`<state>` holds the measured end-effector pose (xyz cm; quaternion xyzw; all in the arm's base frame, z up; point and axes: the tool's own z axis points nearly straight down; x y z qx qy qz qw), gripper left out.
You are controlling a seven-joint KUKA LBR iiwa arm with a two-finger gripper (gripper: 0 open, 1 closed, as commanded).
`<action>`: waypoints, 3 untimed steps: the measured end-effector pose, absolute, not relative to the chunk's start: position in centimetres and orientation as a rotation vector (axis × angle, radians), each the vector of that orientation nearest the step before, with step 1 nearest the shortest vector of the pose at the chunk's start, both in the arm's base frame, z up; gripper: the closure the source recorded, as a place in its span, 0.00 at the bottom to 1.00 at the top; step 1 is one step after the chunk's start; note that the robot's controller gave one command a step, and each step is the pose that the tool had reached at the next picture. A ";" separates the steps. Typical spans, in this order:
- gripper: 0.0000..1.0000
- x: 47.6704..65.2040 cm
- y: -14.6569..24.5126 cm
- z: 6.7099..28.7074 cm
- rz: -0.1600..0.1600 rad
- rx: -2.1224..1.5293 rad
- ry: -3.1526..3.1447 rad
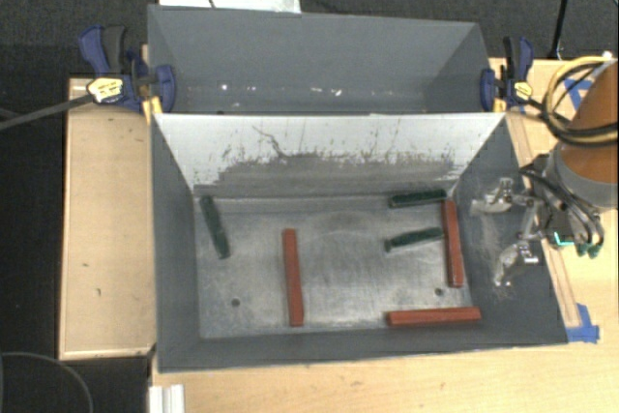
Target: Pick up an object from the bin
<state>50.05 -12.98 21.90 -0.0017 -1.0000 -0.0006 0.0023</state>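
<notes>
Claw (501,235) hangs over the right sloping wall of the bin (329,150), above the floor level. Fingers are spread wide with nothing between them.

Nearest piece: red-brown bar (452,244), lying lengthwise hard against the foot of the right wall, just left of the claw. It looks like the likeliest pick, but the claw is not round it yet, so this is a guess.
Second red-brown bar (433,315) lies crosswise near the front right corner, close to the first bar's lower end.
Two dark green sticks sit just left of the first bar: upper one (418,199), lower one (413,239). The lower one's tip comes near the bar.

Step in hand, as judged: approach. To do it well:
- bring the claw left off the slope and down
- set the fingers across the bar's narrow width, near its middle
- expect little room for the wall-side finger, so the bar may need a nudge inward

Room: the centre floor is bare. A third red-brown bar (292,276) and a green stick (214,226) lie well apart on the left. Risk: scraping the wall or knocking the green stick.
</notes>
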 end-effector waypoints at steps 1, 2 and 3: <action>0.00 50.2 -12.9 22.3 0.001 0.001 -3.145; 0.00 52.2 -13.8 19.6 0.001 -0.273 -3.142; 0.00 53.9 -13.7 14.7 -0.001 -0.539 -3.097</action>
